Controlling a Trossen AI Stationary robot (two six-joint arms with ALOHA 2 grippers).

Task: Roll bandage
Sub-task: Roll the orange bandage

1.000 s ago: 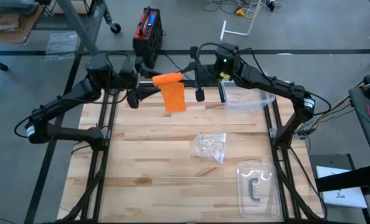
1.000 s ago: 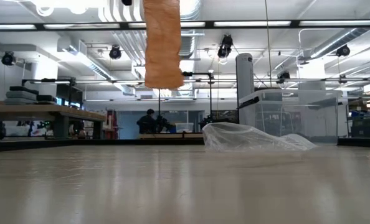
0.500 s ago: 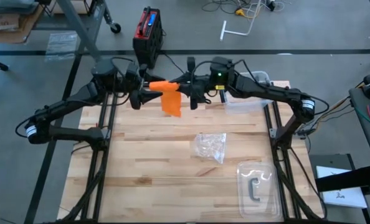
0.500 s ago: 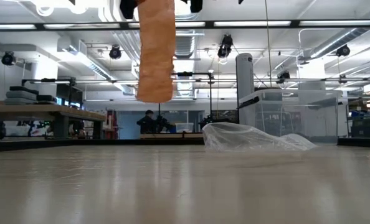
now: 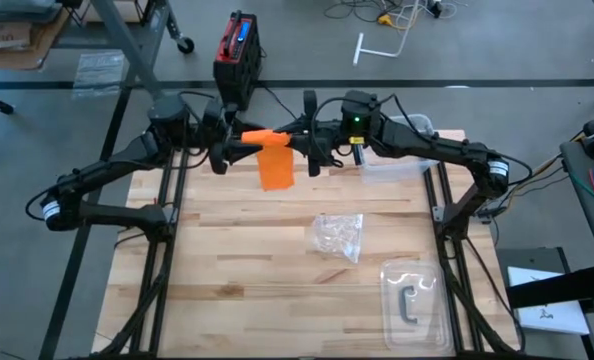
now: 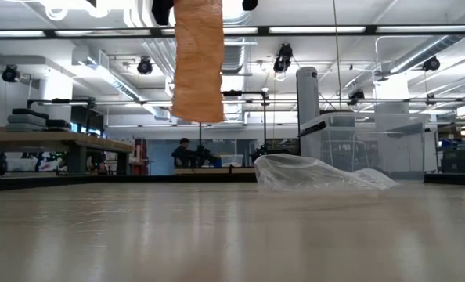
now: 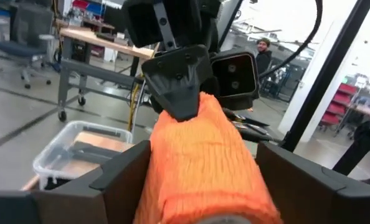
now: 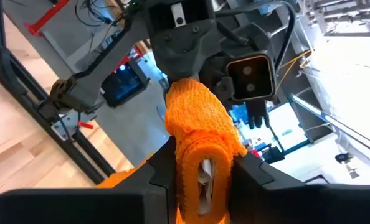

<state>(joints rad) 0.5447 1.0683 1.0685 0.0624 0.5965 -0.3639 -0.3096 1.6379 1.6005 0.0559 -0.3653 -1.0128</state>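
Note:
The bright orange bandage is a partly wound roll (image 5: 262, 137), held high over the table's far edge between my two grippers. Its loose tail (image 5: 276, 170) hangs straight down. In the low view the tail's lower end (image 6: 197, 116) is well clear of the tabletop. My left gripper (image 5: 239, 150) comes from the table's left and my right gripper (image 5: 303, 148) from the right. They point level at each other, the right shut on one end of the roll, the left open around the other. My left gripper has the roll's body (image 7: 200, 168) between its two fingers (image 7: 119, 180), one on each side. The fingers come level from the table's left and lie along the roll. The roll is lifted clear, with its tail hanging below. My right gripper pinches the roll's other end (image 8: 194, 134) between its two fingers (image 8: 160, 171). They come level from the table's right, along the roll's length. Several wound layers sit in the narrow gap. The roll is clear of the table.
A crumpled clear plastic wrapper (image 5: 339, 237) lies mid-table and also shows in the low view (image 6: 319, 174). A clear bin (image 5: 397, 160) stands at the far right under the right arm. A clear lid with a handle lies near the right front corner. Bare wood lies on the table's left half.
Both wrists have rolled and both grippers have sunk slightly. The roll has turned between them, and the tail's lower end now hangs a bit lower, still clear of the table.

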